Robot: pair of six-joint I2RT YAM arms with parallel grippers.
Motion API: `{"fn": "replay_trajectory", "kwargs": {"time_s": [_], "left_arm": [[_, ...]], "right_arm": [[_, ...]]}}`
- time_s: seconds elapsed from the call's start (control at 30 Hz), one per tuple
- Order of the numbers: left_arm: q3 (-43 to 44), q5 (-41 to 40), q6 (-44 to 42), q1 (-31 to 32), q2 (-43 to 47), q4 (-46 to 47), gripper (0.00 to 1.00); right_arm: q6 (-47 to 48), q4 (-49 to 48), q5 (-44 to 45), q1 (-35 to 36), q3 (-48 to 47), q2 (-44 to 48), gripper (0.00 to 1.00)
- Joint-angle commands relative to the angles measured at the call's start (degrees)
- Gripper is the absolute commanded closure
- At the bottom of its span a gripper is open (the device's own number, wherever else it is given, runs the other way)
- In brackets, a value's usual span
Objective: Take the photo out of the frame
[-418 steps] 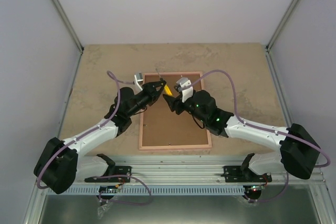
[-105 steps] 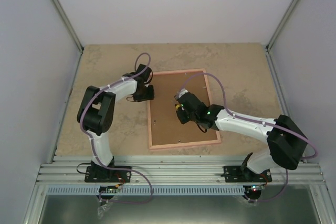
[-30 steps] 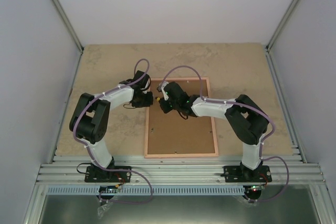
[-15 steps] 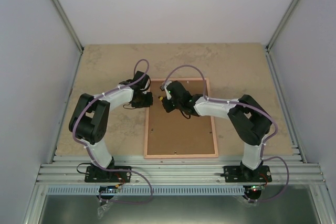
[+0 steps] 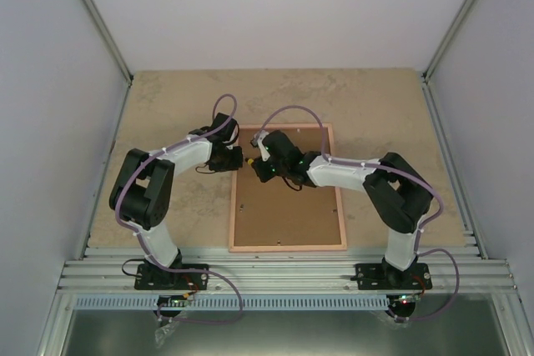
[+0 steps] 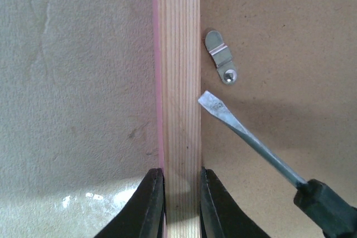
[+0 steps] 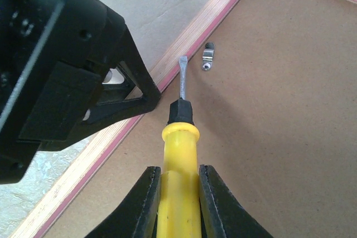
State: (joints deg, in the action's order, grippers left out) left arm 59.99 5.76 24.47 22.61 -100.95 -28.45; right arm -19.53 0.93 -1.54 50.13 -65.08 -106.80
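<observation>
Frame (image 5: 287, 239): lay face down mid-table, brown backing board (image 5: 288, 206) up, tan rails around it; photo not visible, judged to be under the board.
Left gripper (image 6: 179, 193): jaws were clamped across the frame's left rail, one finger on the outer pink edge, one on the board side, at 6 o'clock in the left wrist view.
Right gripper (image 7: 177, 193): jaws were shut on the yellow handle of a screwdriver (image 7: 179, 137), blade pointing to 12 o'clock in its own view.
Blade tip (image 6: 207, 99): hovered just beside the rail's inner edge, near but apart from the metal clip (image 6: 220, 58), which sat at 1 o'clock from it.
Clip: lay across the board next to the rail, screw at its near end, seemingly locking the board in.
Step in hand: turning that clip off the board, by my reading.
Doing it well: bring the tip low against the clip's free end, push sideways to swivel it about the screw, don't gouge the board.
Left hold: should stay firm so the frame can't skate.
Risk: the blade could skip off the small clip.
</observation>
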Motion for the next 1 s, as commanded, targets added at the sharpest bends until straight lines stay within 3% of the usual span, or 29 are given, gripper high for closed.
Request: {"fn": "replay_trajectory", "kwargs": {"time_s": [0.0, 0.47, 0.97], "left_arm": [[-1.21, 3.18, 0.54, 0.50, 0.93, -1.19, 0.96], [-1.28, 3.15, 0.45, 0.50, 0.84, -1.11, 0.96], [-1.20, 2.52, 0.48, 0.42, 0.90, -1.26, 0.96]], "right_arm": [[-1.47, 0.32, 1.01, 0.24, -1.28, -1.95, 1.00], [-2.07, 3.39, 3.07, 0.28, -3.43, -4.52, 1.00], [-2.52, 1.44, 1.64, 0.24, 1.37, 1.60, 1.00]]}}
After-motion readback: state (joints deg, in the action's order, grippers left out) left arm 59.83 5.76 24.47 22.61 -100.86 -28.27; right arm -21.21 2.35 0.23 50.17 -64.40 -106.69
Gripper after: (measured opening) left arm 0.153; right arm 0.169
